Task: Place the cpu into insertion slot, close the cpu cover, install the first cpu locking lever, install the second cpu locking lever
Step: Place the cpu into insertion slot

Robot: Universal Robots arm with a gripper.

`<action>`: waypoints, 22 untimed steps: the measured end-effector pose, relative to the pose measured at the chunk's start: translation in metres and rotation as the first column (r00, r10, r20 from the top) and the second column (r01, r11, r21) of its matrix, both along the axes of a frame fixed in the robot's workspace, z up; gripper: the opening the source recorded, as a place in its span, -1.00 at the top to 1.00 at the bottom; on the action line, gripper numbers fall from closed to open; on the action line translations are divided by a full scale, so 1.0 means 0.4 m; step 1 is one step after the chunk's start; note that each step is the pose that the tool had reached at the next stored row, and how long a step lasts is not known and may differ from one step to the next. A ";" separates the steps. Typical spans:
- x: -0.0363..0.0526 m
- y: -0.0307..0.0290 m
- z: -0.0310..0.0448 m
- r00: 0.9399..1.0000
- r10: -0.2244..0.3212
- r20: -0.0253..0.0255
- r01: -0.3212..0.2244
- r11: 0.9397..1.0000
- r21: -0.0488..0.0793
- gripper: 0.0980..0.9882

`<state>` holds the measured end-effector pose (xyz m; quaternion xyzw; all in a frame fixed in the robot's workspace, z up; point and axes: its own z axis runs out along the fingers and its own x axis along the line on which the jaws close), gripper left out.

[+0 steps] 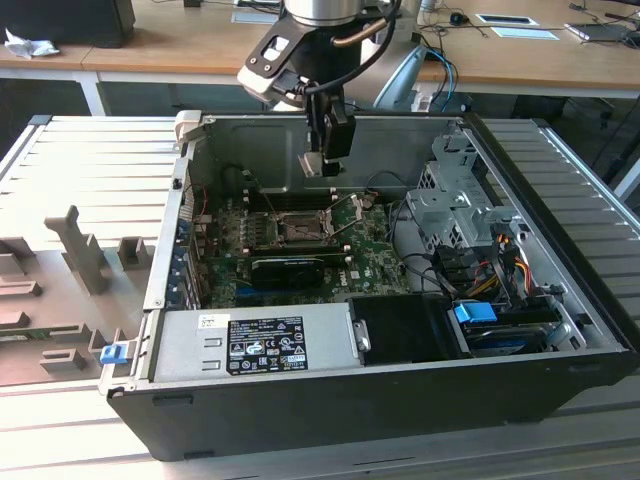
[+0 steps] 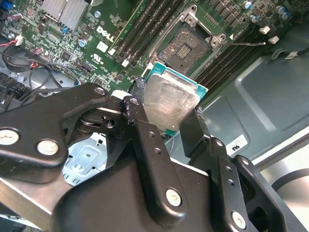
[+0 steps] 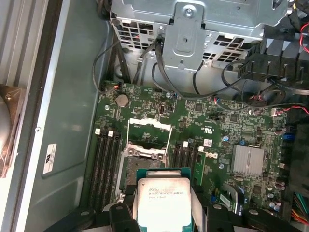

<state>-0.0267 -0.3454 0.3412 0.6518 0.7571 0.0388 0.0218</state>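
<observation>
Soft even light, dull glare on the cpu (image 2: 169,104), faint shadows

1x cpu (image 3: 163,200), 1x insertion slot (image 2: 185,46), 1x end effector (image 1: 318,160).

The exterior view is looking down at a slant from outside the open computer case (image 1: 400,400), standing far enough back to be taking in the whole case. Both wrist views are riding close behind the gripper (image 2: 169,104), facing the motherboard (image 3: 231,121), and are sharing the cpu (image 3: 163,200) and the insertion slot (image 2: 186,48); the exterior view is showing that slot too.
</observation>
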 end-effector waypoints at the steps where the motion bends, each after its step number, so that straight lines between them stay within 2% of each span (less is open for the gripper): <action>1: 0.000 0.000 -0.002 1.000 0.000 0.000 0.000 1.000 0.000 0.02; 5: 0.000 0.000 -0.008 1.000 -0.006 0.000 0.006 1.000 0.000 0.02; 11: 0.000 0.000 -0.012 0.997 -0.081 0.000 0.081 0.997 0.000 0.02; 22: 0.000 0.000 -0.022 0.996 -0.088 0.000 0.088 0.996 -0.001 0.02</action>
